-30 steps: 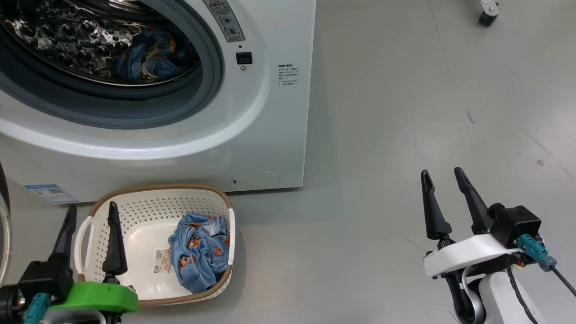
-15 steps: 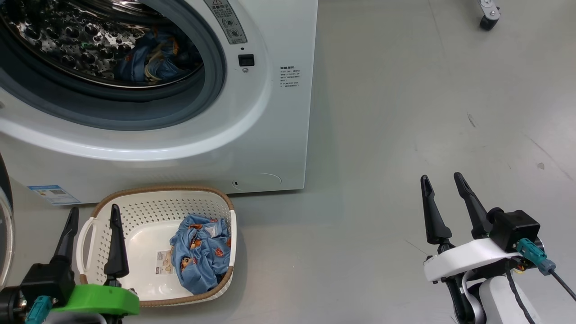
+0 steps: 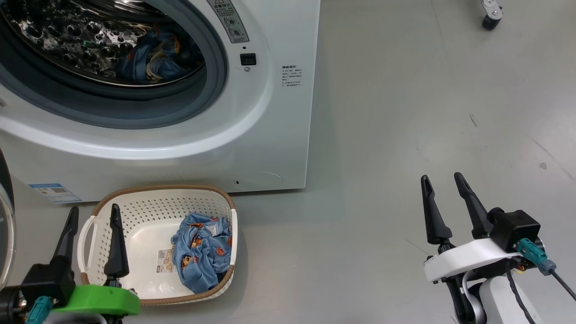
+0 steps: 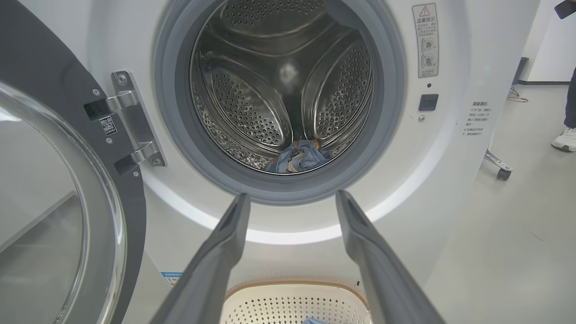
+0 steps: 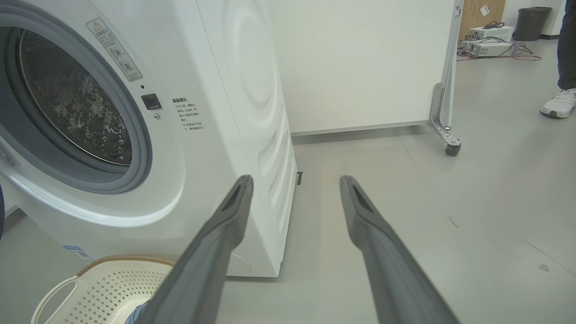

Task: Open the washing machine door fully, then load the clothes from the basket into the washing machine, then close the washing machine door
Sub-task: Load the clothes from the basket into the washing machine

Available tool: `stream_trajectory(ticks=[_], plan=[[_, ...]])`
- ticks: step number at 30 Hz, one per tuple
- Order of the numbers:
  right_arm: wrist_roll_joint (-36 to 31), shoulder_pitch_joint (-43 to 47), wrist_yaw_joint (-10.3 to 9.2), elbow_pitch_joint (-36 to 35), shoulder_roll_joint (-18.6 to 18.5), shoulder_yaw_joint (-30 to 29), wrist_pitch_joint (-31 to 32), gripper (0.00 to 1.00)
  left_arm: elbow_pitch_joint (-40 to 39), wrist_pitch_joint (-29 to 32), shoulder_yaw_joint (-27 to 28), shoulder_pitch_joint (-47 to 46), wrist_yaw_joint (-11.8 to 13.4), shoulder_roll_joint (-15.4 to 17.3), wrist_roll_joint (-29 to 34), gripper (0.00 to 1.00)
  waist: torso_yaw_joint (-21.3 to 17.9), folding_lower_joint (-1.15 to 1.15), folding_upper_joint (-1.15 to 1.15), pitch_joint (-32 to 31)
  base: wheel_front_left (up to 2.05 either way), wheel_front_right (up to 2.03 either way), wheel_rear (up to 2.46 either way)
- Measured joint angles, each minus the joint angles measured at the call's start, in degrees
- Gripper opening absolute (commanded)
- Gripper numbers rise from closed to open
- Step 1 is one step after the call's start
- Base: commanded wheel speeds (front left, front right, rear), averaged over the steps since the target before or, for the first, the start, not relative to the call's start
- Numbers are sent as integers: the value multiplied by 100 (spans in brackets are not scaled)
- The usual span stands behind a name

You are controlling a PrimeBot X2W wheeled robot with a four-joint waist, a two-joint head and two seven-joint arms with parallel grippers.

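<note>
Jaws spread; basket (image 3: 167, 188) sits before washing machine (image 3: 274, 135).

A white wheeled partition panel (image 5: 360, 63) is set on the smooth grey floor (image 5: 495, 189); a person's white sneaker (image 5: 558, 103) is seen off to its side.

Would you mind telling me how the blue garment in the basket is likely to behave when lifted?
The garment lies crumpled in soft folds, so it will probably sag and drape. It looks thin, so likely light. The basket is perforated plastic, so a snagged fold might drag it.
</note>
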Motion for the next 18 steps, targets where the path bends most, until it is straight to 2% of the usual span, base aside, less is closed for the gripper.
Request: stream_trajectory(ticks=[18], plan=[[-9, 5, 0, -187, -69, -36, 0, 100, -52, 0, -163, -47, -67, -10, -3, 100, 13, 0, 0, 730, 0, 0, 0]])
